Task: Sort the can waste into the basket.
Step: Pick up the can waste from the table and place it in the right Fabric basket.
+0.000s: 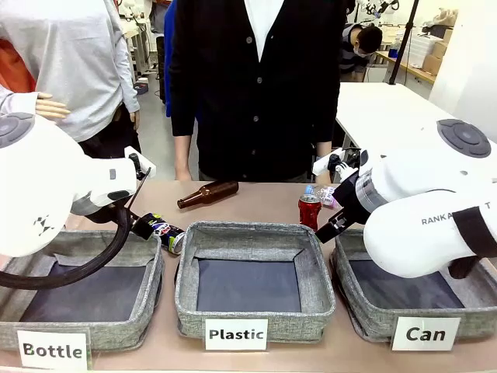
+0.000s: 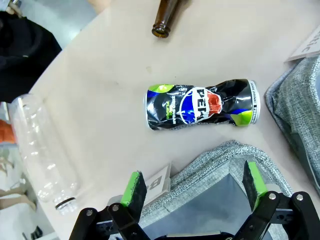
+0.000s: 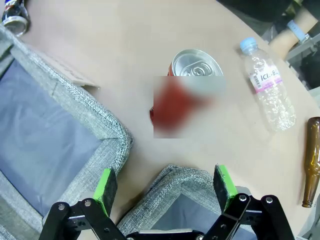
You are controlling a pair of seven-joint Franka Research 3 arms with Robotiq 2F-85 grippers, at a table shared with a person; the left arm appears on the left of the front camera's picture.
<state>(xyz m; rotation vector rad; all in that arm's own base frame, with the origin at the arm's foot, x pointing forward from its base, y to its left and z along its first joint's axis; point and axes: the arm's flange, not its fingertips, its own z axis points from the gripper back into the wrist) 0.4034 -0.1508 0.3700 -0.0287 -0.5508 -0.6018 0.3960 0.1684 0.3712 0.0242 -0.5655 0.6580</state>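
Note:
The dark blue-black can (image 2: 202, 105) lies on its side, dented, on the table just beyond the Bottle basket's far corner (image 2: 225, 152); it is also seen in the front view (image 1: 161, 230). My left gripper (image 2: 193, 185) hangs open above that corner, short of the can. The red can (image 3: 192, 75) stands upright on the table (image 1: 310, 210), between the Plastic and Can baskets at their far side. My right gripper (image 3: 165, 184) is open over the far left corner (image 3: 172, 175) of the grey basket labelled "Can" (image 1: 365, 318), with the red can just ahead of it.
The Plastic basket (image 1: 256, 237) sits in the middle, the Bottle basket (image 1: 116, 330) on the left. A brown glass bottle (image 1: 208, 193) lies near the person at the far edge. Clear plastic bottles (image 2: 42, 150) (image 3: 265, 90) lie on the table.

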